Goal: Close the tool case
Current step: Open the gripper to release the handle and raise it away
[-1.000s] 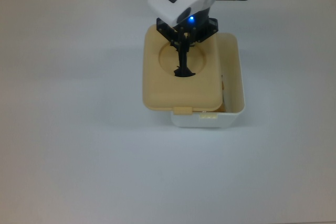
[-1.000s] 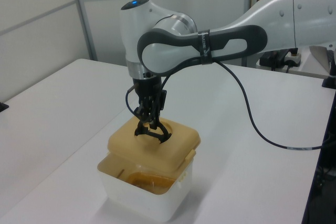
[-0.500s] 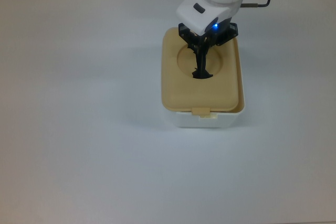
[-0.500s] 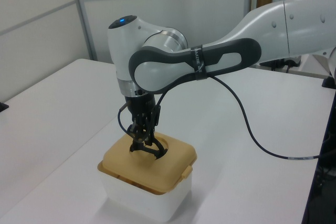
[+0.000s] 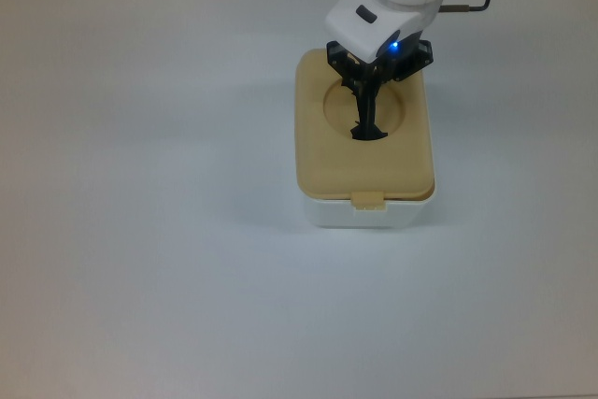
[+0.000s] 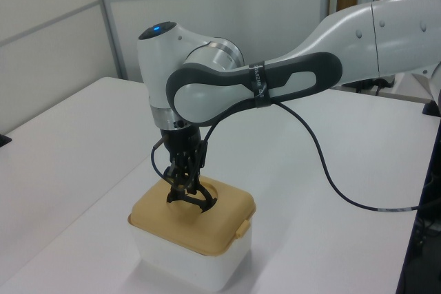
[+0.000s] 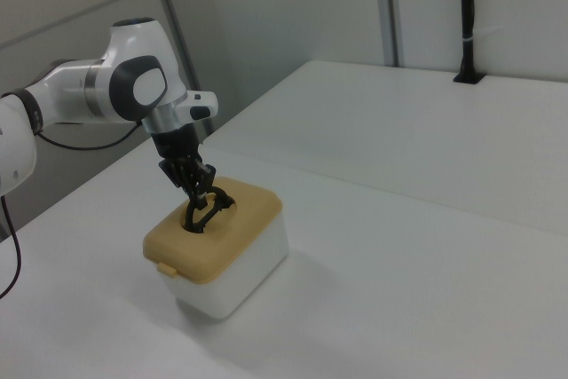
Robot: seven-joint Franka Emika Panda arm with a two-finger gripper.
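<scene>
Currently, tool case (image 5: 366,205) located right of centre on table (image 5: 140,231) in top view, tan lid (image 5: 322,161) seated over white tub. Gripper (image 5: 370,128) lowered into round recess; jaws judged clamped on black handle (image 6: 193,200). Plastic judged light, rigid, smooth. Best hold: handle; front tab (image 5: 367,199) at 6 o'clock.

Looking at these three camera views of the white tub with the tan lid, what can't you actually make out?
- Inside of the white plastic tub: hidden in every view by the tan rounded lid sitting over it.
- Whether the small front tab has latched: too small to tell.
- The gripper and its grip on the black handle in the round recess: dark on dark, merged in all three views.
- Arm base: cut off by the frame edges.
</scene>
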